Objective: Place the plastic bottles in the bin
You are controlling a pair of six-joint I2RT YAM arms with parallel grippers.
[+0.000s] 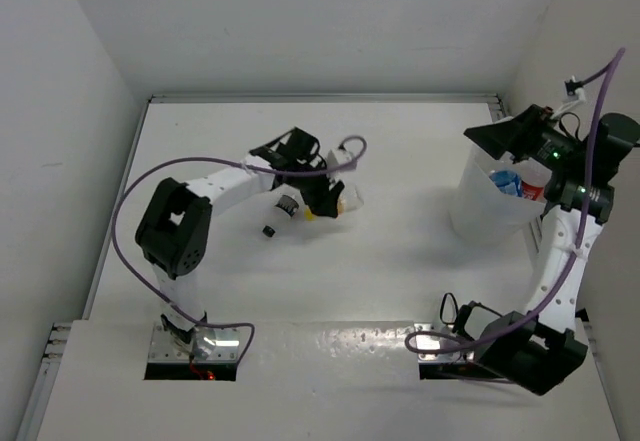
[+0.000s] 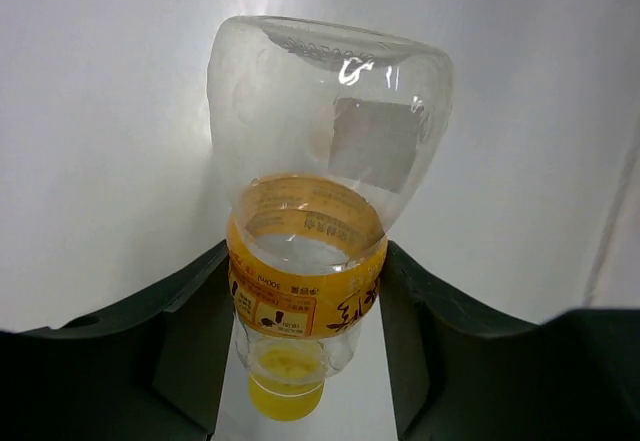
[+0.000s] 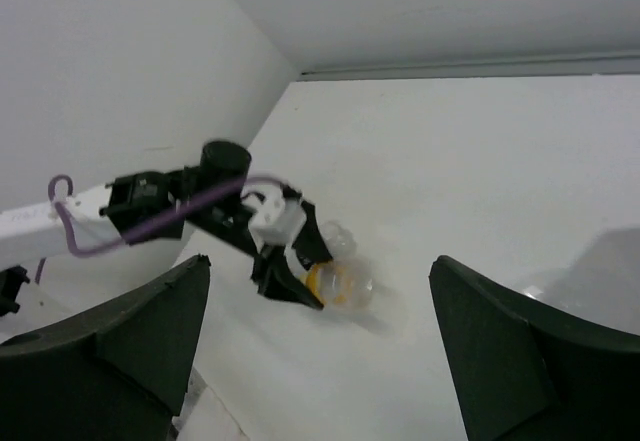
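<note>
A clear bottle with a yellow-orange label and yellow cap [image 2: 305, 291] sits between my left gripper's [image 2: 305, 361] fingers, which press on its label from both sides. In the top view this bottle [image 1: 347, 199] is held above the table in the left gripper [image 1: 325, 199]; it also shows in the right wrist view [image 3: 340, 283]. A second clear bottle with a black cap [image 1: 280, 213] lies just left of it. The translucent white bin [image 1: 480, 211] stands at the right with bottles inside [image 1: 512, 182]. My right gripper [image 1: 490, 139] is above the bin, open and empty [image 3: 320, 351].
White walls close in the table on the left, back and right. A purple cable [image 1: 130, 201] loops off the left arm. The right arm's base [image 1: 520, 346] sits at the near right, just below the bin.
</note>
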